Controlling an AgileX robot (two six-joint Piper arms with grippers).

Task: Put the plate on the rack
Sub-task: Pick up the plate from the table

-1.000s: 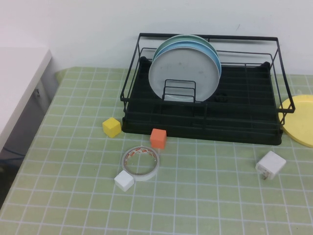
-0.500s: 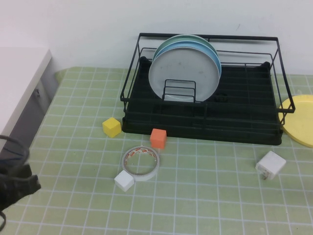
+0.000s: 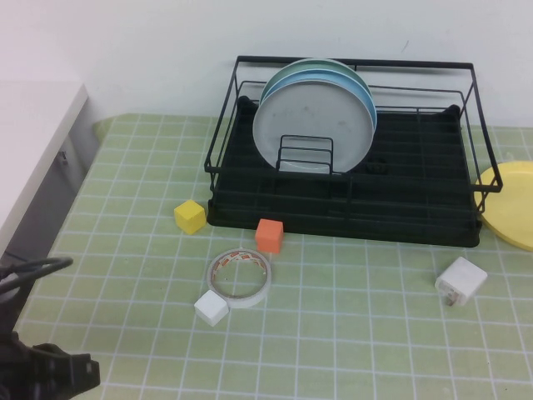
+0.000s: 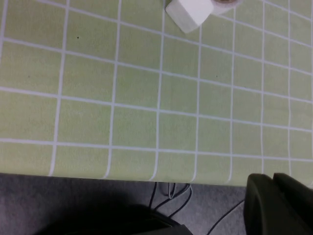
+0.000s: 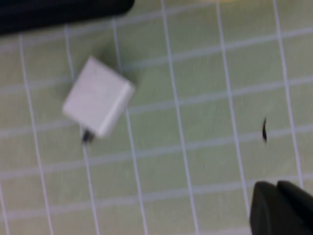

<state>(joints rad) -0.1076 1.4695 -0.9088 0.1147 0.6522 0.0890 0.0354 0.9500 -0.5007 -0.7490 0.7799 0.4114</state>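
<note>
Three plates stand in rack's left half; left gripper, right gripper low.

The rack is thin black wire, painted and faintly shiny, over a dull black plastic-looking tray. The yellow plate at the table's right edge looks matt and smooth. The table wears a smooth green gridded covering. The charger is smooth white plastic.

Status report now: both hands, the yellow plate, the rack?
Left hand low at near-left table edge, right hand to the near right of white charger. Round yellow plate on table beside black wire rack, untouched.
</note>
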